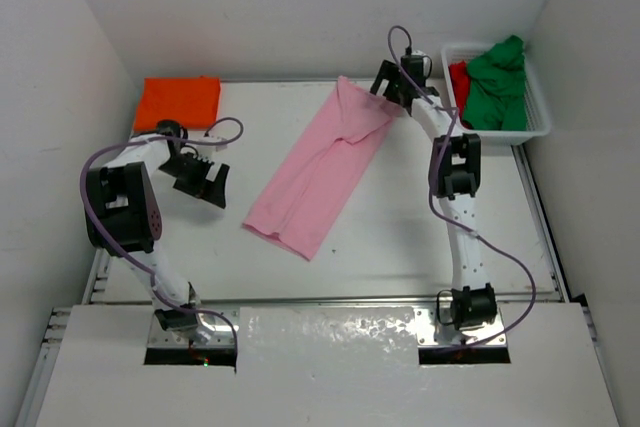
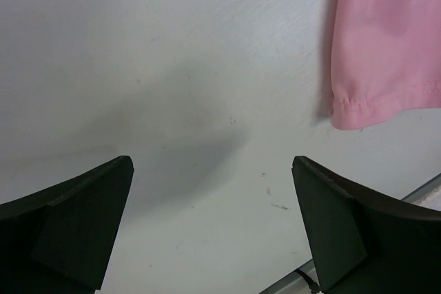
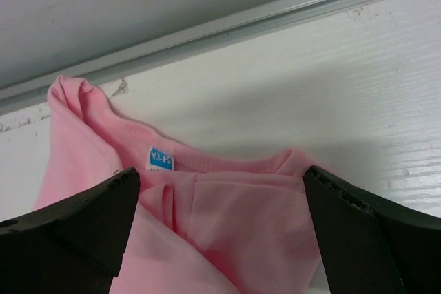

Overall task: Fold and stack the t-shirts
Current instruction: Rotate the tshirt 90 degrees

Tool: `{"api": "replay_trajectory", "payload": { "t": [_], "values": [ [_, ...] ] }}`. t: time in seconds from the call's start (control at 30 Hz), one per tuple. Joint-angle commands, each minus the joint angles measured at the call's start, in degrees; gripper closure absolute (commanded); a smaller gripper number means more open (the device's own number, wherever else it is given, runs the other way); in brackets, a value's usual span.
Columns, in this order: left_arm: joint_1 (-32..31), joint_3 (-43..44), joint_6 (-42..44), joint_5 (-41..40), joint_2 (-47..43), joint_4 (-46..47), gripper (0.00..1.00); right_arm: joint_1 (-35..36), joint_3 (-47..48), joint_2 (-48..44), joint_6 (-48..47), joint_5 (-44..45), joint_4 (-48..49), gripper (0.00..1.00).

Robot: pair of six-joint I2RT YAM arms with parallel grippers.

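Note:
The light pink t-shirt (image 1: pixel 322 165) lies folded lengthwise as a long diagonal strip in the middle of the table. My right gripper (image 1: pixel 392 85) is open over its collar end at the back; the collar with a blue label (image 3: pixel 161 158) shows between the fingers (image 3: pixel 89 222). My left gripper (image 1: pixel 205 182) is open and empty over bare table, left of the shirt's hem (image 2: pixel 375 111). The orange t-shirt (image 1: pixel 179 100) lies folded at the back left. The green t-shirt (image 1: pixel 498 82) and red t-shirt (image 1: pixel 459 77) are bunched in the white basket (image 1: pixel 540 107).
The basket stands at the back right corner. A metal rail (image 3: pixel 227 22) runs along the table's back edge just beyond the pink collar. White walls close in the table on the left, back and right.

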Motion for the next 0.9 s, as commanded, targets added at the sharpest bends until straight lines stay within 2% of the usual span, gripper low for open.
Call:
{"api": "replay_trajectory", "payload": {
  "t": [0.0,0.2,0.27,0.37,0.4,0.47,0.5,0.57,0.6,0.7,0.73,0.8,0.87],
  "values": [
    [-0.52,-0.15,-0.79,-0.11,-1.79,2.66,0.00,-0.13,2.42,-8.55,-2.67,0.01,3.14,0.01],
    [-0.79,-1.47,-2.20,-2.22,-5.48,5.56,0.00,2.15,-2.05,-22.52,-8.38,-2.99,-0.19,0.01],
    [-0.88,-1.91,-3.43,-4.50,-7.76,7.49,0.00,3.64,-7.40,-27.26,-8.04,-4.75,-3.88,0.01],
    [-0.79,-3.57,-5.71,-7.41,-11.45,10.92,0.00,6.19,-24.42,-40.34,-5.75,-3.70,-7.14,0.01],
    [-0.79,-3.84,-6.41,-8.11,-12.51,12.06,0.00,7.85,-36.04,-48.12,-5.40,-2.91,-6.71,0.01],
    [-0.79,-3.93,-7.30,-10.30,-15.67,12.68,0.00,9.70,-47.18,-55.55,-4.26,0.86,-4.86,0.01],
    [-0.79,-3.67,-7.56,-11.27,-16.81,12.60,0.00,11.19,-56.28,-61.59,-3.73,1.22,-4.51,0.01],
    [-0.70,-1.40,-8.18,-14.78,-19.63,11.89,0.00,12.17,-63.55,-66.37,-1.54,0.62,-4.86,0.01],
    [-0.70,-0.25,-8.96,-16.10,-20.42,10.85,0.00,12.78,-70.46,-70.49,-0.83,-0.69,-4.42,0.01],
    [-0.53,3.44,-11.68,-20.94,-22.27,8.39,0.00,13.31,-82.68,-74.47,5.57,-8.14,0.40,0.01],
    [-0.53,4.15,-12.74,-22.08,-22.88,7.68,0.00,13.31,-85.88,-75.87,11.68,-10.61,3.98,0.01],
    [-0.18,4.95,-14.41,-20.87,-23.85,6.88,0.00,14.79,-93.94,-77.20,17.52,-14.49,9.09,0.01],
    [0.09,2.68,-15.29,-21.46,-27.53,8.80,0.00,18.82,-98.01,-79.66,23.06,-9.45,10.44,0.02]
  ]
}}
